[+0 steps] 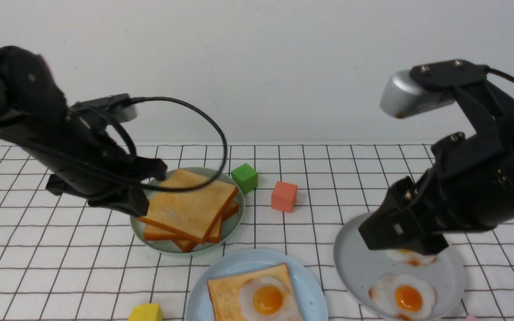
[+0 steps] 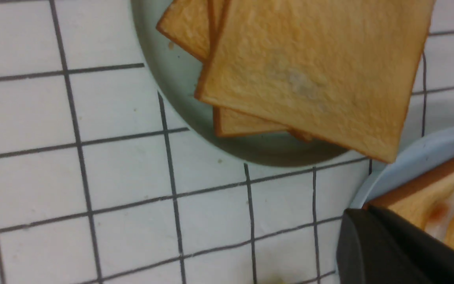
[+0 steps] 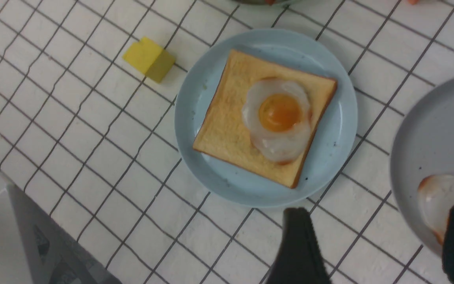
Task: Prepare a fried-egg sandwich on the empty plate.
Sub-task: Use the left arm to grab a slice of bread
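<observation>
The pale blue plate at the front centre holds one toast slice with a fried egg lying on it, uncovered. A pile of plain toast sits on the pale green plate. My left gripper is at the pile's left edge, shut, with nothing seen between its fingers. My right gripper hangs open and empty over the near-left rim of the grey plate.
Two loose fried eggs lie on the grey plate: one whole, the other half under my right gripper. A green cube and an orange cube stand behind the plates. A yellow cube lies at the front left.
</observation>
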Available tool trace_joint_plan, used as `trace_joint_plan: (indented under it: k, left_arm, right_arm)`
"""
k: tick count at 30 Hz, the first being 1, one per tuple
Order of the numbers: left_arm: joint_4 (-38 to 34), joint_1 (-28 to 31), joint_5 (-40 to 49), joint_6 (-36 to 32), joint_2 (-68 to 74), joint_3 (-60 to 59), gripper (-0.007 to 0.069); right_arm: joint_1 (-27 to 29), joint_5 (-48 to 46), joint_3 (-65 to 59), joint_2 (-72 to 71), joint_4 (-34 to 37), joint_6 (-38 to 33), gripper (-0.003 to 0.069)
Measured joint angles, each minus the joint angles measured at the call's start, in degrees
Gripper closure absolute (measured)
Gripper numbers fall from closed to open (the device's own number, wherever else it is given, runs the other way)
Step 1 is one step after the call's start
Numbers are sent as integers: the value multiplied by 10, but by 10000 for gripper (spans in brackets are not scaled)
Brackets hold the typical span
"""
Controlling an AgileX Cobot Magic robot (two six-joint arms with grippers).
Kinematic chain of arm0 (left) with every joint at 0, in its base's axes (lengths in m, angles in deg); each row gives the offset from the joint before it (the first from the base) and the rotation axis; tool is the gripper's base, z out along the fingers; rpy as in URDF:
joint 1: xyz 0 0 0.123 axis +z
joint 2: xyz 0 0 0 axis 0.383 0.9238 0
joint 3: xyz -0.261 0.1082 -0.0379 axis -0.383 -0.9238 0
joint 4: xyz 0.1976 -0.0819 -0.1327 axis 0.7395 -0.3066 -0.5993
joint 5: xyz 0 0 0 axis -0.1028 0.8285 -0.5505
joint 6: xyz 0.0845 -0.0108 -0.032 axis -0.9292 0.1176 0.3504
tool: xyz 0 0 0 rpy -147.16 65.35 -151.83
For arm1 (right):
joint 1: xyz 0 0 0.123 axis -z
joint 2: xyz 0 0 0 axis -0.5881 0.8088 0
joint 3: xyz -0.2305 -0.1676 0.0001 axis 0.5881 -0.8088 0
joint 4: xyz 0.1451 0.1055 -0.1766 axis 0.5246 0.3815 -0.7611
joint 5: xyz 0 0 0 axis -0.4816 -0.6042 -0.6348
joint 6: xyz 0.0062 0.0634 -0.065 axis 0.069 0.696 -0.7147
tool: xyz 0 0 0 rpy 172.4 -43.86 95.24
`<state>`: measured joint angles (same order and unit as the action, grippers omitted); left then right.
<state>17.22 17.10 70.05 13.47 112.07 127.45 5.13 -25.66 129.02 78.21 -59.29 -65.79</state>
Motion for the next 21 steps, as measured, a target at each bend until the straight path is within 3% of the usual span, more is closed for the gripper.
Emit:
trace_joint_plan:
  k: [5,9,10,12,14,18,21]
  left_arm:
    - [-120,78,-9,-93,60,0,540]
    - [-153,93,-14,-133,118,17,356]
    - [-153,93,-14,-134,120,19,356]
    - [-169,92,-13,-147,143,29,246]
    - [-193,92,-13,-165,158,29,196]
    - [-230,92,-12,-213,181,29,205]
    - [-241,92,-7,-231,182,30,305]
  right_arm:
    - [0,0,-6,-3,-1,0,179]
    - [0,0,-8,-3,-2,0,179]
    - [0,0,-8,-3,-2,0,179]
    - [0,0,-8,-3,-2,0,179]
    - [0,0,-8,-3,-2,0,179]
    - [0,-2,-8,-3,-2,0,179]
    - [0,-10,-8,-3,-2,0,179]
